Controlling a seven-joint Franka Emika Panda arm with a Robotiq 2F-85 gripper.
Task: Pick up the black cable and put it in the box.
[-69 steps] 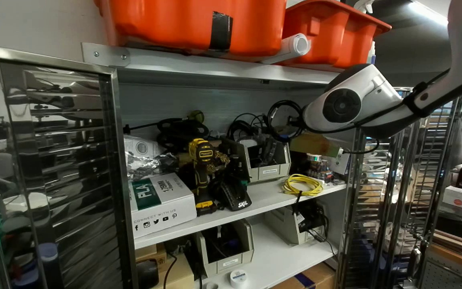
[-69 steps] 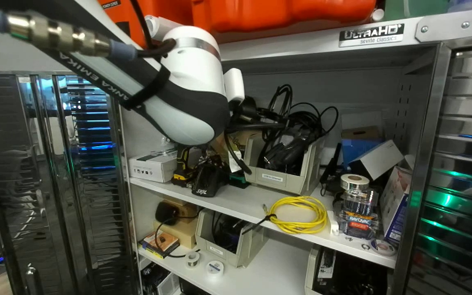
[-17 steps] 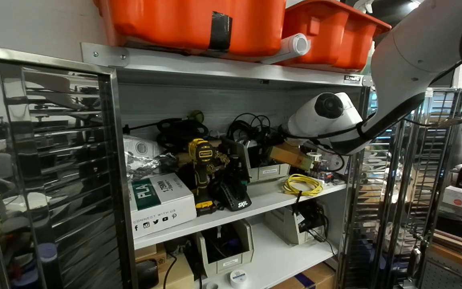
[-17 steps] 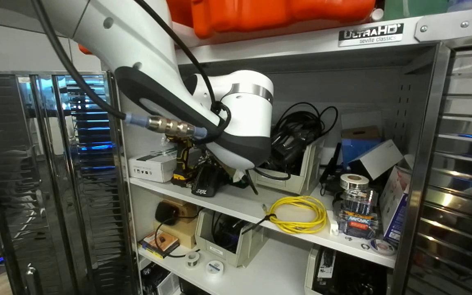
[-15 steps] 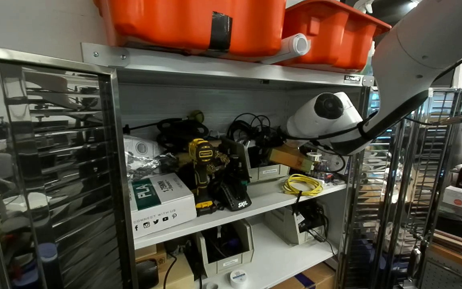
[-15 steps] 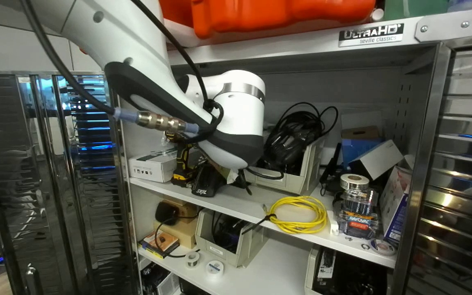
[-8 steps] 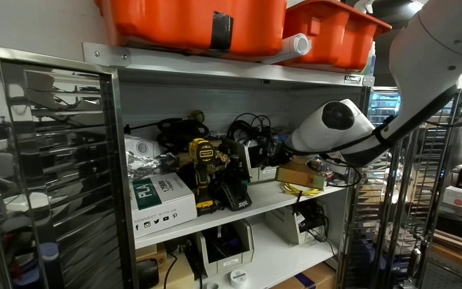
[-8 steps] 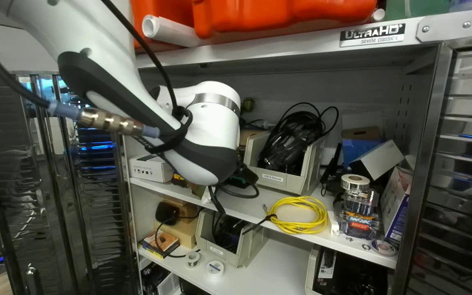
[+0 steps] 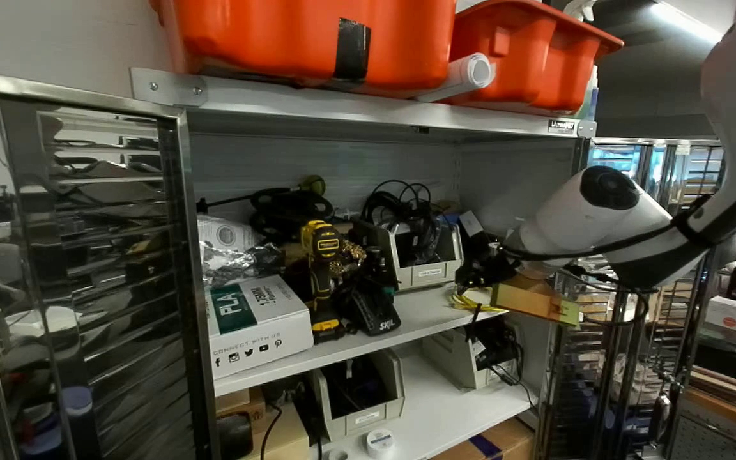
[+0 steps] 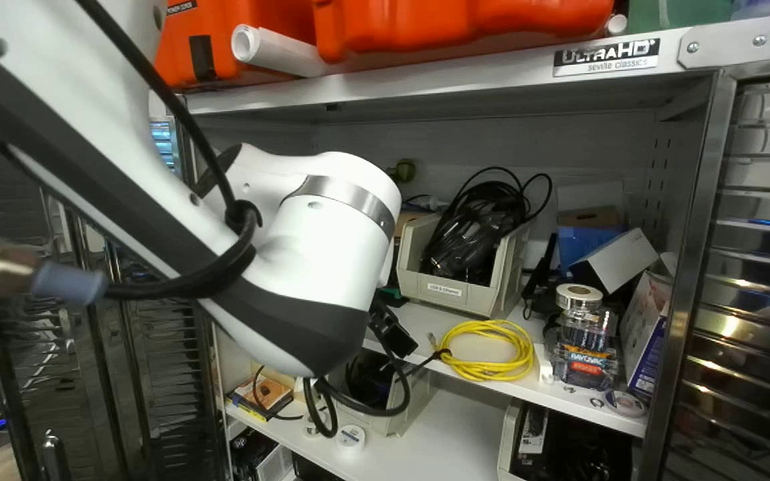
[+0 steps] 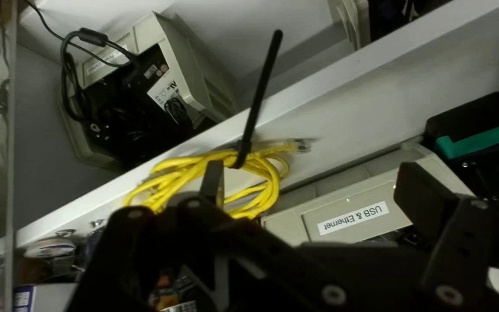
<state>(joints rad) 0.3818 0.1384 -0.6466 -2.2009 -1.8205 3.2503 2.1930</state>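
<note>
In the wrist view, the gripper [image 11: 314, 184] fills the bottom, its two fingers [image 11: 425, 190] spread wide apart. Through the gap show the box [image 11: 340, 203], its "USB & Ethernet" label [image 11: 353, 218] upside down, and a stretch of the bench [image 11: 349, 108]. A coiled yellow cable [image 11: 176, 173] lies along the bench's front edge, bound by a black tie [image 11: 261, 86] whose loose end sticks out past that edge. The finger on the left of this view overlaps the coil; whether they touch cannot be told. Past the front edge, a bin [image 11: 197, 65] lower down holds a black adapter [image 11: 139, 86].

In an exterior view, black cable [image 10: 478, 217] sits bunched inside the box, with loops rising above the rim; single strands cannot be told apart. The box stands farther from the bench's front edge than the yellow coil. Near the right front corner, a roll of silver tape [image 10: 579, 297] rests on battery packs [image 10: 585, 364]. The arm [image 10: 331, 247] hides most of the gripper.

In an exterior view, a white carton [image 9: 266, 335] marked "PLA" stands at the left front corner of the bench, with a yellow-and-black drill [image 9: 322, 255] upright just beside it. The gripper, small and dark here, hangs near the bench's right end.
</note>
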